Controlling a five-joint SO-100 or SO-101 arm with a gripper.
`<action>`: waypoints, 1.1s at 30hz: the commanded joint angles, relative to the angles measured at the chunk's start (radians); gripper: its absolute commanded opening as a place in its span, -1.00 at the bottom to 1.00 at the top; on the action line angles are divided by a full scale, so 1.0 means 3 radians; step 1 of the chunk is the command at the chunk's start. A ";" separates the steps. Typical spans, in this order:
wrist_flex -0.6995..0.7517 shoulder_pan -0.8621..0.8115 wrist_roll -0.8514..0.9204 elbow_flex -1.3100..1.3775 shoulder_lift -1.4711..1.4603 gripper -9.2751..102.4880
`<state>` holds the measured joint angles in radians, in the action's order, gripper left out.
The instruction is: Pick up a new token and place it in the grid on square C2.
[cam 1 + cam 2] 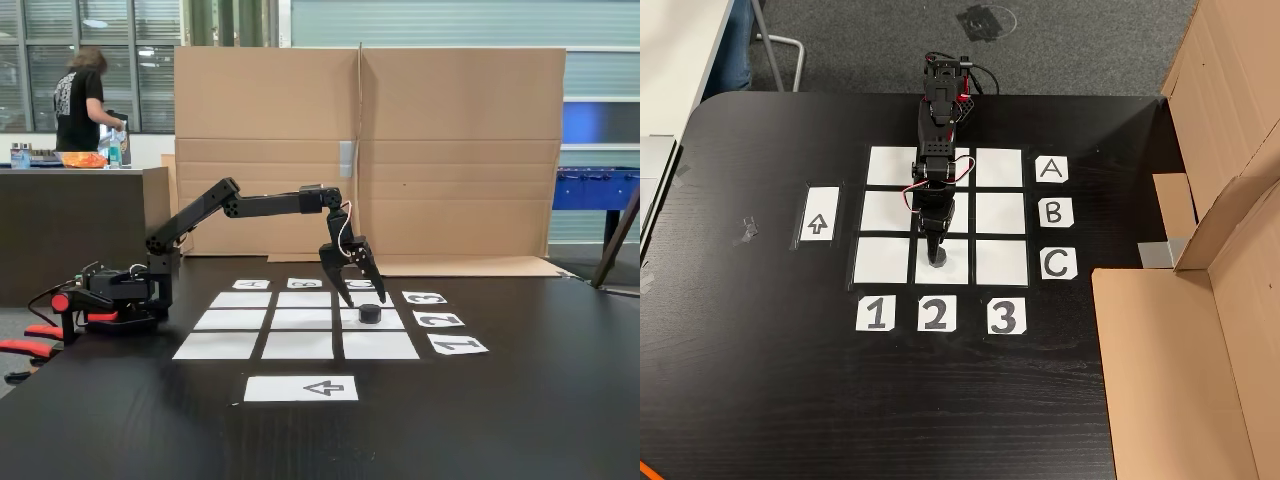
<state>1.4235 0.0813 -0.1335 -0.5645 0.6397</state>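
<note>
- The token (370, 314) sits flat on the grid (890, 167), on square C2 (958, 263): in the fixed view from above (939, 258) it lies in the row level with the C label (1058, 263) and in the column straight above the 2 label (934, 314).
- In the fixed view from the side, the token is in the middle cell of the grid's column nearest the number labels, well inside the paper edges.
- The gripper (360, 293) hangs just above the token. Its two fingers are spread apart and hold nothing; the tips straddle the space over the token without touching it.
- In the view from above, the gripper (937, 248) covers part of square C2, and the token peeks out at its tip.
- Judged from the look of it, the token is light, stiff and solid, a matte black puck that will not bend or crush. Its low height leaves little side wall to grip, so the best hold is across its sides, fingers low and close to the paper.
- The matte surface probably gives fair friction, but the short sides mean a slightly high pinch could slip off the top edge.
- The paper under it looks thin and might shift if a fingertip drags on it.
- With the token resting on C2 and the fingers free of it, the placing looks done.
</note>
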 commanded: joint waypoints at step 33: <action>-0.1064 -0.0322 0.0245 -0.1979 0.2066 -0.23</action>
<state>1.1428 0.0061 -0.0736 -1.1121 1.1275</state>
